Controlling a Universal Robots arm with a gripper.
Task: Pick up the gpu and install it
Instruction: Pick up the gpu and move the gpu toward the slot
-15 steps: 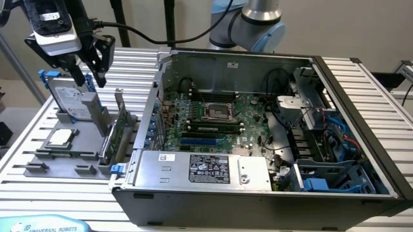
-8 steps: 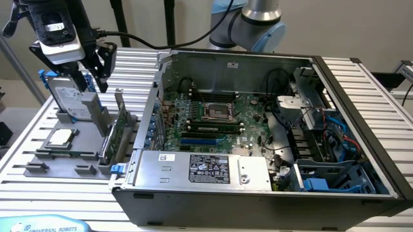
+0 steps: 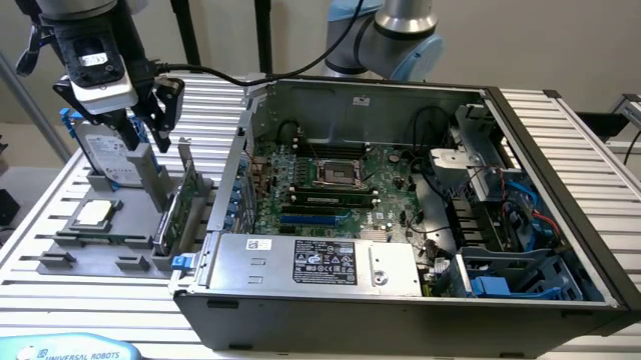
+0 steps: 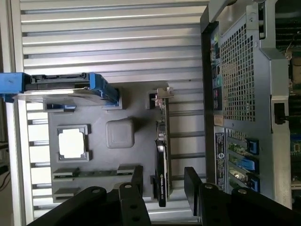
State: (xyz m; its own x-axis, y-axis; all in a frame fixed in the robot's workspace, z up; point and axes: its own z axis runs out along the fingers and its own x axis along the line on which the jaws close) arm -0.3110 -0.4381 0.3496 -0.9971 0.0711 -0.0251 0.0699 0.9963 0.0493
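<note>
A slatted metal desk (image 3: 60, 307) carries a gray holder tray (image 3: 80, 255) and, just beside it on the exterior view's right, an open computer case (image 3: 401, 322) lying on its side. In the tray a silver hard drive (image 3: 108, 154) with blue side rails stands upright, and a small square CPU chip (image 3: 95, 214) lies flat near it. Inside the case sit a green motherboard (image 3: 341, 187), a labelled silver power supply (image 3: 311, 262) and blue cables (image 3: 526, 199).

Only thing I can actually read is "UNIVERSAL ROBOTS" on the light-blue cover (image 3: 70, 351), 7 o'clock in the exterior view. The black label (image 3: 325, 262) on the power supply (image 3: 236, 270) is unreadable.
</note>
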